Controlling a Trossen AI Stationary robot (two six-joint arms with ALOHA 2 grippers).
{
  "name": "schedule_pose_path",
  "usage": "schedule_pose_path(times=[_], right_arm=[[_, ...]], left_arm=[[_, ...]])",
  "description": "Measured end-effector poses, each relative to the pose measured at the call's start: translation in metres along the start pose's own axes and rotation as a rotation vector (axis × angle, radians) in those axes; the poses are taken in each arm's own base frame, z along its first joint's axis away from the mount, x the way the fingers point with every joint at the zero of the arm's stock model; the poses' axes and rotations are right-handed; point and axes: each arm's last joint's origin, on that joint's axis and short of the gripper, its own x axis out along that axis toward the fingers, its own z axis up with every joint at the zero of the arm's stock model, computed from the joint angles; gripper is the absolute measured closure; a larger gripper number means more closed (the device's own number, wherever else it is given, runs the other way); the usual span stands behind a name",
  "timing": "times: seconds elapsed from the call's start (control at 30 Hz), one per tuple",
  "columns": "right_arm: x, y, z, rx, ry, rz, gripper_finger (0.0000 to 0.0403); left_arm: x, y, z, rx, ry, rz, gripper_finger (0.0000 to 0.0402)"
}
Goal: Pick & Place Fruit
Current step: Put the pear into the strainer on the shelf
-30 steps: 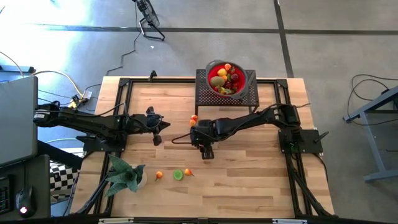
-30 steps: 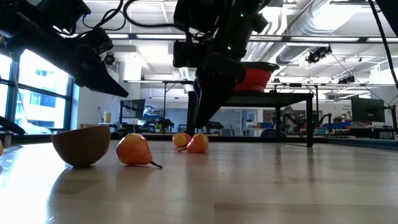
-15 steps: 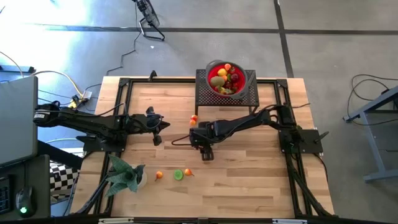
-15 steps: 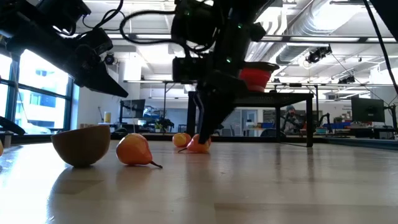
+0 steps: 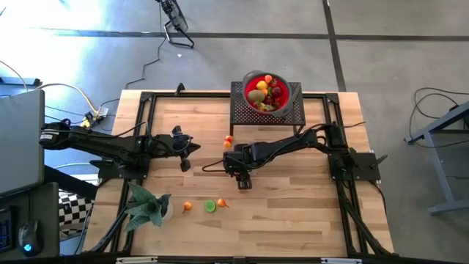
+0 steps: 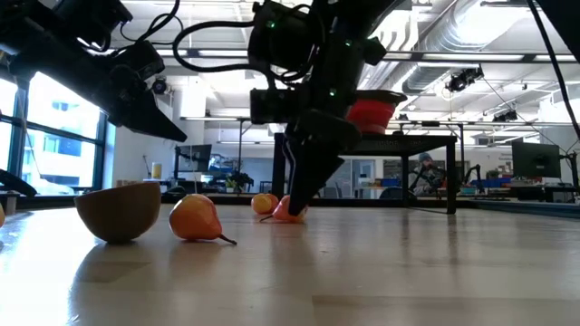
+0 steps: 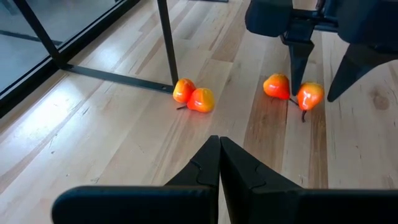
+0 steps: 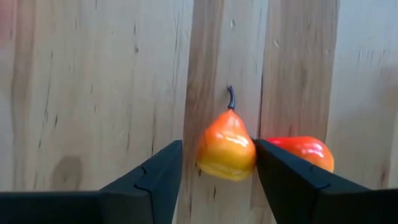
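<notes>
Near the middle of the table, the right gripper (image 8: 217, 163) stands with wide jaws around a small orange pear (image 8: 226, 147), probably light, hard and smooth, best pinched across its round belly.

Orange-red pear (image 8: 225, 151) lies stem outward, touching a second fruit (image 8: 303, 151) on bare wood.

We see a bowl (image 5: 267, 92) full of fruit on a rack (image 5: 289, 111) at the far side of the table (image 5: 293, 213). Two small fruits (image 5: 229, 141) lie just before the rack. Near the front left, a plant (image 5: 146, 207) lies left of two more fruits (image 5: 205, 206) and a small bowl.
</notes>
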Motion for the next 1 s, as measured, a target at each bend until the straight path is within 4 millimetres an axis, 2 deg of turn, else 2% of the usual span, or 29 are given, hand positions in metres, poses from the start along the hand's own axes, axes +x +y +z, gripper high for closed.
schedule_pose_path(times=[0.2, 0.5, 0.77, 1.0], right_arm=[[0.0000, 0.0001, -0.0001, 0.000, 0.001, 0.000, 0.0225], [0.0000, 0.0001, -0.0001, 0.000, 0.001, 0.000, 0.0271], [0.0000, 0.0000, -0.0001, 0.000, 0.001, 0.000, 0.0266], [-0.0005, 0.0001, -0.0008, 0.000, 0.009, 0.003, 0.0280]], left_arm=[[0.0000, -0.0001, 0.0000, 0.000, 0.000, -0.003, 0.0396], [0.0000, -0.0001, 0.0000, 0.000, 0.000, -0.003, 0.0396], [0.0000, -0.0001, 0.0000, 0.000, 0.000, -0.003, 0.0396], [0.0000, 0.0000, 0.0000, 0.000, 0.000, -0.002, 0.0396]])
